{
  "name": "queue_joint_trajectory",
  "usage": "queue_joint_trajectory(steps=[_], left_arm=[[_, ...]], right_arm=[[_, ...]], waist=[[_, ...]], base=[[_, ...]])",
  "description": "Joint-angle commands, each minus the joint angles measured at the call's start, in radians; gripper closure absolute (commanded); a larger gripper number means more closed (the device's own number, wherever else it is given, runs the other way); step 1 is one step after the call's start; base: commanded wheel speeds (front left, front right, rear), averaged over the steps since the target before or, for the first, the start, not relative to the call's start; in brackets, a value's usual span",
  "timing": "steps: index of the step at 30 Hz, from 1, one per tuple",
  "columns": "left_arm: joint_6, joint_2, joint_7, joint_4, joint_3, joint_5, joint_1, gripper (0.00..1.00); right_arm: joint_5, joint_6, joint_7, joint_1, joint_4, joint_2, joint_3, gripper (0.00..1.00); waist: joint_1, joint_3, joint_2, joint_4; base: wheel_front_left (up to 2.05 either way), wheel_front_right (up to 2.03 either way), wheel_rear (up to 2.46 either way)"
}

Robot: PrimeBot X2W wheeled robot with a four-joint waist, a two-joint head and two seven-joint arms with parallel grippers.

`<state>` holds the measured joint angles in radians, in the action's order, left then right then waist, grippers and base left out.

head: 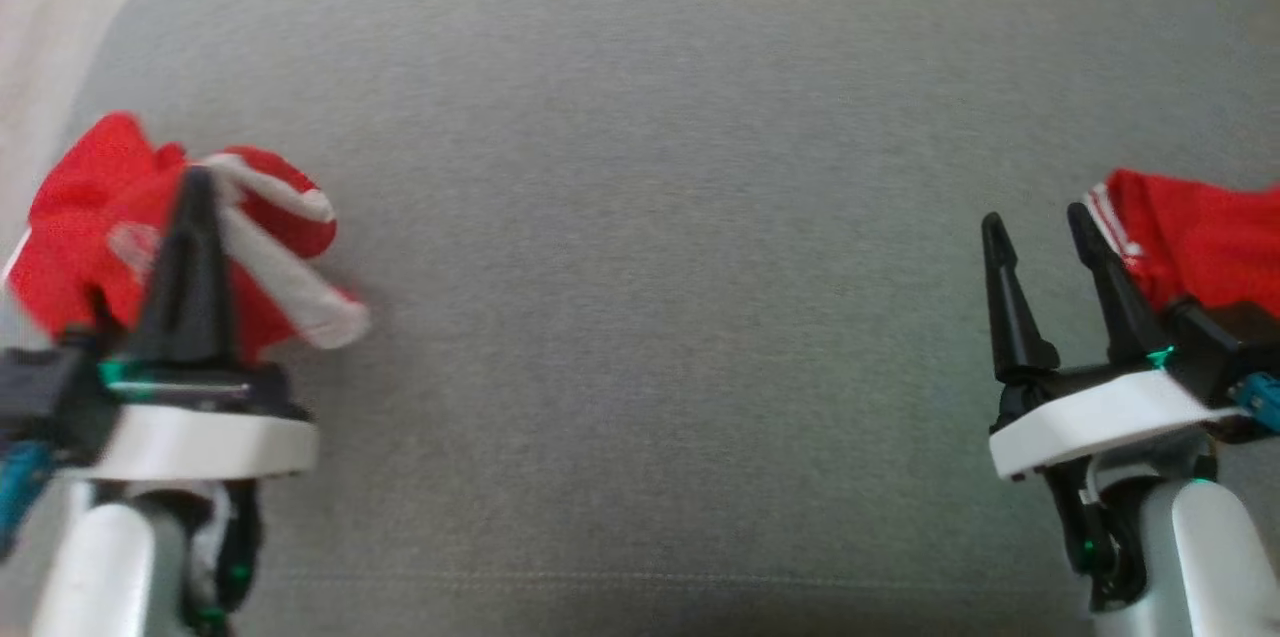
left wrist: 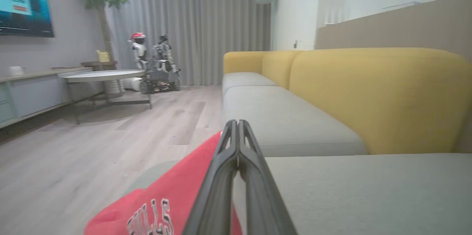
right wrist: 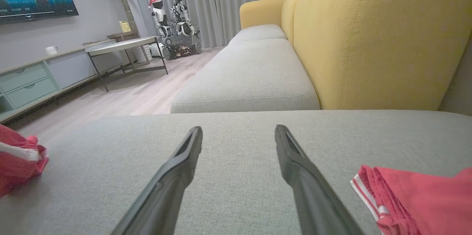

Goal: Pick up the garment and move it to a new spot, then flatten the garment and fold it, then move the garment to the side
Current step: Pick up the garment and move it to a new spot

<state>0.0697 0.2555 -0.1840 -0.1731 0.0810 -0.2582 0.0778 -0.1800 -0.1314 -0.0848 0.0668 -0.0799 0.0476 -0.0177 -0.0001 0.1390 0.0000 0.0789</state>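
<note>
Soft, even indoor light; head view blurred, wrist views stretched at edges

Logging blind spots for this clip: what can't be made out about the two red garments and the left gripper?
Head view: crumpled red garment with white trim blurred; shut left gripper covers its middle, so a pinch cannot be confirmed.
Left wrist view: its lettering cut by the bottom edge.
Head view: folded red garment with white stripes cut by the right edge.

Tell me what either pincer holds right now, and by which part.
Right pincer open, holding nothing. Left pincer shut over the crumpled red garment; whether cloth is pinched cannot be told.
</note>
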Motion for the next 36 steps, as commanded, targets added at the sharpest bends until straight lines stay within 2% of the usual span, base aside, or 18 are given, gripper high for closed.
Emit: queue_joint_trajectory(steps=[1,11,16,21,22,28,29,30,36], left_arm=[[-0.01,0.011,0.01,-0.046,-0.012,0.005,0.046,1.0],[-0.115,-0.063,0.031,0.041,0.186,0.017,0.231,1.0],[-0.153,-0.107,0.04,0.093,0.284,0.03,0.336,1.0],[-0.169,-0.126,0.062,0.192,0.337,0.02,0.37,1.0],[-0.174,-0.131,0.069,0.254,0.356,0.013,0.378,1.0],[-0.183,-0.135,0.055,0.374,0.385,-0.001,0.393,1.0],[-0.184,-0.138,0.052,0.389,0.389,-0.008,0.392,0.8],[-0.185,-0.139,0.047,0.398,0.392,-0.01,0.392,0.0],[-0.152,-0.128,-0.004,0.395,0.372,-0.008,0.368,0.0]], right_arm=[[-0.012,0.001,0.012,0.023,-0.044,0.003,-0.031,0.0],[-0.047,0.001,0.044,0.059,-0.041,0.003,-0.081,0.0],[-0.075,0.001,0.072,0.079,-0.024,0.003,-0.101,0.0],[-0.09,0.001,0.09,0.088,-0.007,0.003,-0.109,0.0],[-0.096,0.001,0.099,0.093,0.002,0.003,-0.112,0.0],[-0.102,0.001,0.115,0.105,0.024,0.003,-0.116,0.0],[-0.1,0.001,0.116,0.107,0.029,0.003,-0.113,0.0],[-0.097,0.001,0.115,0.108,0.032,0.003,-0.111,0.0],[-0.068,0.001,0.099,0.108,0.041,0.003,-0.095,0.0]], waist=[[0.0001,0.013,0.0,-0.043],[0.0001,0.104,0.0,-0.215],[0.0001,0.159,0.0,-0.295],[0.0001,0.198,0.0,-0.328],[0.0001,0.213,0.0,-0.335],[0.0001,0.228,0.0,-0.332],[0.0001,0.225,0.0,-0.326],[0.0001,0.222,0.0,-0.32],[0.0001,0.172,0.0,-0.267]], base=[[0.0,0.0,0.0],[0.0,0.0,0.0],[0.0,0.0,0.0],[0.0,0.0,0.0],[0.0,0.0,0.0],[0.0,0.0,0.0],[0.0,0.0,0.0],[0.0,0.0,0.0],[0.0,0.0,0.0]])
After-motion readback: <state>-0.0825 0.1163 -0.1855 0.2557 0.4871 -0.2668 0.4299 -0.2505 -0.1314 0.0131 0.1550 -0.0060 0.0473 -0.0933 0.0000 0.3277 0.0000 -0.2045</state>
